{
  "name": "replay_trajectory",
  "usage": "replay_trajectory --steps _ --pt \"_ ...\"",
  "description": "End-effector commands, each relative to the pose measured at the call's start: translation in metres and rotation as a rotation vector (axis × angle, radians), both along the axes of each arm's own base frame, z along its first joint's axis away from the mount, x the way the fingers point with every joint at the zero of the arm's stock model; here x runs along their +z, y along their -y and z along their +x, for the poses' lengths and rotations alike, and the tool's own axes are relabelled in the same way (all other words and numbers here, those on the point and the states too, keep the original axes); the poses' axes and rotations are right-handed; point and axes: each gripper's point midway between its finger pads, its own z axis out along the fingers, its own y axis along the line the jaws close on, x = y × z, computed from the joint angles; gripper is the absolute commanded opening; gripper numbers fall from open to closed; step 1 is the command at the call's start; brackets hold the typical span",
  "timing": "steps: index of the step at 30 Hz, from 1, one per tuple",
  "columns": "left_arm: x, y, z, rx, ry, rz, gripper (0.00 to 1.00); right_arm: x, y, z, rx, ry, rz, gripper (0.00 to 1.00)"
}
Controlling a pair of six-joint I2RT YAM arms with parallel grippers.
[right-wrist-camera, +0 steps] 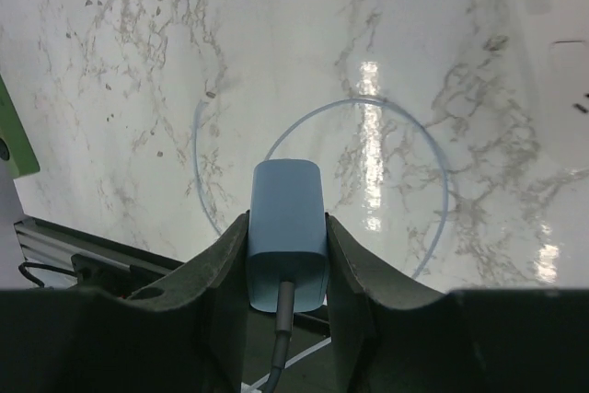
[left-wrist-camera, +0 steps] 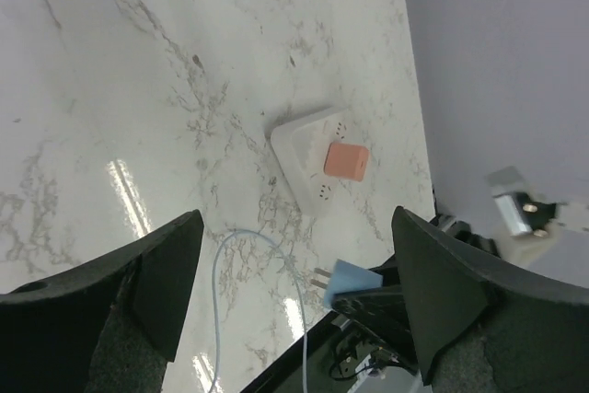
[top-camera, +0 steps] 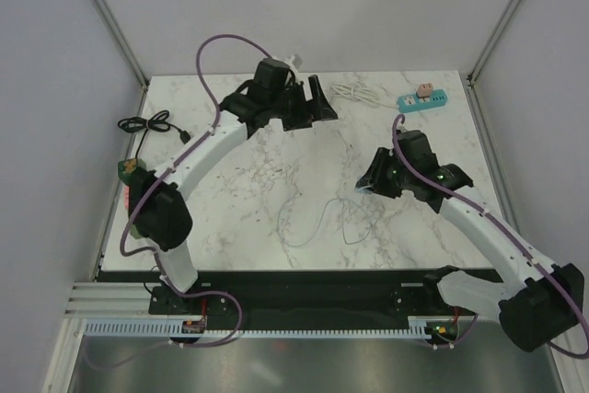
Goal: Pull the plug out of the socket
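The pale-blue plug (right-wrist-camera: 287, 241) hangs clear of the power strip (top-camera: 421, 98). It is clenched between the fingers of the right gripper (right-wrist-camera: 287, 216) above the marble table (top-camera: 276, 172), nearer the arms' bases than the strip and well apart from it. In the left wrist view its metal prongs (left-wrist-camera: 318, 274) show bare, with open marble between them and the strip, so the pull itself looks done. The plug's thin blue cable (right-wrist-camera: 442, 167) lies in loose loops on the table on the base side of the strip. On the strip itself a pink block (left-wrist-camera: 346, 161) sits over one outlet; whether it is a second plug or a cover cannot be told. The left gripper (top-camera: 309, 104) hovers to the left of the strip, near the far edge of the table, jaws spread wide and holding nothing. A coiled white cord (top-camera: 354, 91) lies at the far edge, beside a separate teal strip. What is left, by the look of things, is little: perhaps setting the plug down and letting go, with care that the trailing cable does not snag.
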Motion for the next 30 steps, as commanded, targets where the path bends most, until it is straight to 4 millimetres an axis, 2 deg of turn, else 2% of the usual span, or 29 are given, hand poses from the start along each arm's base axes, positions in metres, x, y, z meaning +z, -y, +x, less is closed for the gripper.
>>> replay_trajectory --steps 1,2,3,4,7,8,9,10,11,12,13,15,16,17,18,19,20,21,22,28,30 --pt "0.047 -0.056 -0.010 0.079 0.108 0.037 0.90 0.017 -0.036 0.028 -0.052 0.093 0.066 0.00" --pt "0.054 -0.067 -0.012 0.093 0.116 0.033 0.90 0.008 -0.051 0.026 -0.027 0.076 0.051 0.00" --pt "0.063 -0.073 -0.017 0.097 0.136 0.025 0.90 0.012 -0.060 0.034 -0.044 0.098 0.064 0.00" --pt "0.078 -0.081 -0.028 0.100 0.173 0.013 0.91 0.008 -0.070 0.039 -0.046 0.089 0.068 0.00" --pt "0.098 -0.094 -0.040 0.120 0.225 -0.001 0.91 0.013 -0.107 0.047 -0.047 0.103 0.157 0.00" --pt "0.109 -0.100 -0.048 0.128 0.249 -0.016 0.94 0.002 -0.121 0.047 -0.037 0.086 0.149 0.00" --pt "0.110 -0.102 -0.052 0.134 0.242 -0.023 1.00 -0.001 -0.134 0.055 -0.052 0.096 0.162 0.00" --pt "0.117 -0.105 -0.056 0.134 0.253 -0.033 1.00 0.009 -0.142 0.056 -0.053 0.130 0.174 0.00" --pt "0.122 -0.109 -0.061 0.133 0.262 -0.045 1.00 -0.001 -0.159 0.050 -0.027 0.129 0.154 0.00" --pt "0.124 -0.108 -0.065 0.115 0.263 -0.056 1.00 -0.002 -0.166 0.055 -0.042 0.160 0.139 0.00" --pt "0.123 -0.109 -0.068 0.105 0.259 -0.058 1.00 -0.012 -0.177 0.058 -0.038 0.150 0.121 0.00" --pt "0.126 -0.109 -0.077 0.079 0.259 -0.077 1.00 -0.021 -0.193 0.057 -0.030 0.154 0.130 0.00" --pt "0.118 -0.109 -0.079 0.073 0.239 -0.073 1.00 -0.036 -0.197 0.058 -0.038 0.138 0.121 0.00" --pt "0.115 -0.108 -0.084 0.058 0.231 -0.078 1.00 -0.040 -0.201 0.058 -0.036 0.145 0.124 0.00" --pt "0.113 -0.108 -0.087 0.046 0.231 -0.080 1.00 -0.037 -0.207 0.063 -0.040 0.177 0.154 0.00" --pt "0.103 -0.107 -0.088 0.031 0.223 -0.067 1.00 -0.046 -0.210 0.064 -0.029 0.194 0.160 0.00" --pt "0.098 -0.107 -0.090 0.020 0.215 -0.063 1.00 -0.045 -0.214 0.066 0.003 0.229 0.166 0.01" --pt "0.094 -0.106 -0.093 0.005 0.208 -0.062 1.00 -0.037 -0.222 0.070 0.015 0.278 0.212 0.02" --pt "0.085 -0.107 -0.095 -0.010 0.203 -0.049 1.00 -0.043 -0.222 0.071 0.024 0.284 0.202 0.04" --pt "0.065 -0.111 -0.097 -0.039 0.218 0.003 1.00 -0.072 -0.226 0.084 0.088 0.291 0.079 0.19" --pt "0.057 -0.121 -0.092 -0.011 0.204 0.043 1.00 -0.085 -0.217 0.088 0.088 0.256 0.022 0.20"
